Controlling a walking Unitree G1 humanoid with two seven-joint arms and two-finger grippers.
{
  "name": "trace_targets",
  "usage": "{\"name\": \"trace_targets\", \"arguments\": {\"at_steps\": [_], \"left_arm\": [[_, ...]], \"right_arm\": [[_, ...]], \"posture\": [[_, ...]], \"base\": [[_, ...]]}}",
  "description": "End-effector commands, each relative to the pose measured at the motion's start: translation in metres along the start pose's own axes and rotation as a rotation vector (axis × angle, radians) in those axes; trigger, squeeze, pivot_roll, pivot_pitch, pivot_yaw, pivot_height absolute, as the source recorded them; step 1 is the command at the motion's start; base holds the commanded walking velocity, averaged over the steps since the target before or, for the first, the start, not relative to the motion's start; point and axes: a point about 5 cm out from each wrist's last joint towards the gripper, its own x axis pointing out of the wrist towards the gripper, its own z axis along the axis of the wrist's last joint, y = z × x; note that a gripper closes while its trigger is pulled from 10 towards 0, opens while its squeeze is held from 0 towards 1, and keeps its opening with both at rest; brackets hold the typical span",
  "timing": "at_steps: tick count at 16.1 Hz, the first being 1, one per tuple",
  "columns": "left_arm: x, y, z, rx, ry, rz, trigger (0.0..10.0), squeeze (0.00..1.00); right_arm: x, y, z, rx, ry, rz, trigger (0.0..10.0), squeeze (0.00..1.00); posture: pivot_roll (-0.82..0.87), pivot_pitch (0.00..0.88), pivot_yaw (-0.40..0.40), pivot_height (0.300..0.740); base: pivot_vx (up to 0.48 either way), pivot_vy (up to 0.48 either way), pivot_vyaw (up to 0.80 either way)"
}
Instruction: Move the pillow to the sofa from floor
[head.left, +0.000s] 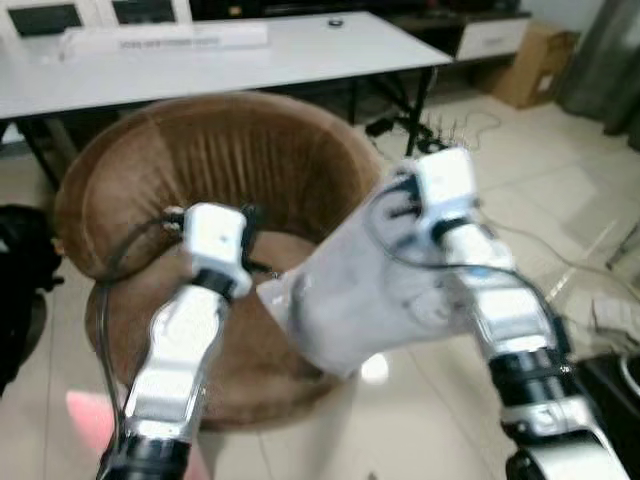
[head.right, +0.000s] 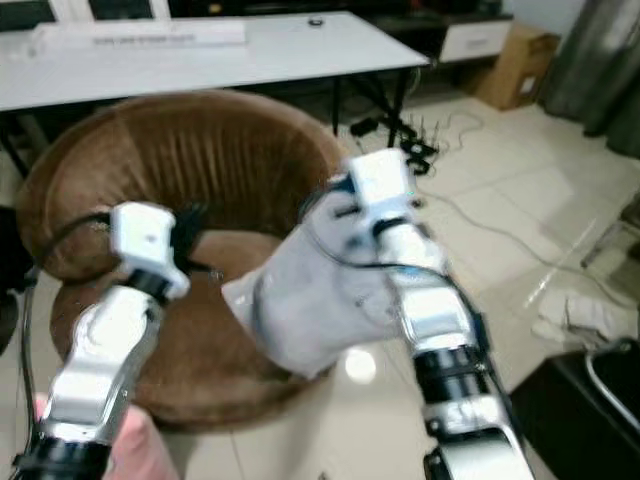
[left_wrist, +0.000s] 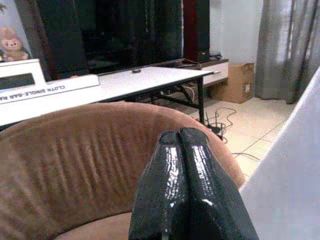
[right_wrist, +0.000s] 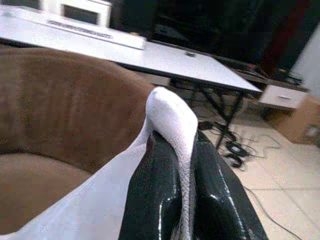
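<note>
Your brown sofa (head.left: 200, 170) fills the frame's centre-left. The white pillow (head.left: 350, 290) hangs centre-right over its front edge: light, limp, best pinched at a corner. Right hand (right_wrist: 182, 200) pinches its edge; left hand (left_wrist: 182, 150) is pressed together, empty.

white pillow (head.left: 350, 300), brown ribbed sofa (head.left: 150, 170), white table (head.left: 300, 50), black gripper (right_wrist: 182, 200)

left claw (left_wrist: 184, 137) fingers pressed together; brown sofa (left_wrist: 75, 155) backrest beyond; white pillow (left_wrist: 290, 190) just beside
</note>
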Motion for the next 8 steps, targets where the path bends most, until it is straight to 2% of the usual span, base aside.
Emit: {"name": "trace_targets", "arguments": {"at_steps": [1, 4, 6, 8], "left_arm": [[-0.0004, 0.0092, 0.0002, 0.019, 0.003, 0.018, 10.0, 0.00], [-0.0001, 0.0088, 0.0001, 0.022, 0.003, 0.013, 10.0, 0.00], [-0.0006, 0.0087, 0.0001, 0.024, 0.002, 0.012, 10.0, 0.00], [-0.0012, 0.0095, 0.0000, 0.025, 0.001, 0.015, 10.0, 0.00]], "right_arm": [[0.0038, 0.0070, 0.0208, -0.002, -0.084, 0.022, 10.0, 0.00], [0.0026, 0.0115, 0.0221, -0.021, -0.095, 0.065, 10.0, 0.00], [0.0025, 0.0164, 0.0243, -0.051, -0.111, 0.092, 10.0, 0.00], [0.0035, 0.0164, 0.0220, -0.025, -0.101, 0.086, 10.0, 0.00]], "posture": [[0.09, 0.000, -0.020, 0.740], [0.09, 0.000, -0.019, 0.740], [0.09, 0.000, -0.021, 0.740], [0.09, 0.000, -0.021, 0.740]], "base": [[0.439, 0.000, 0.00], [0.439, 0.000, 0.00], [0.435, 0.000, 0.80], [0.433, 0.000, 0.65]]}}
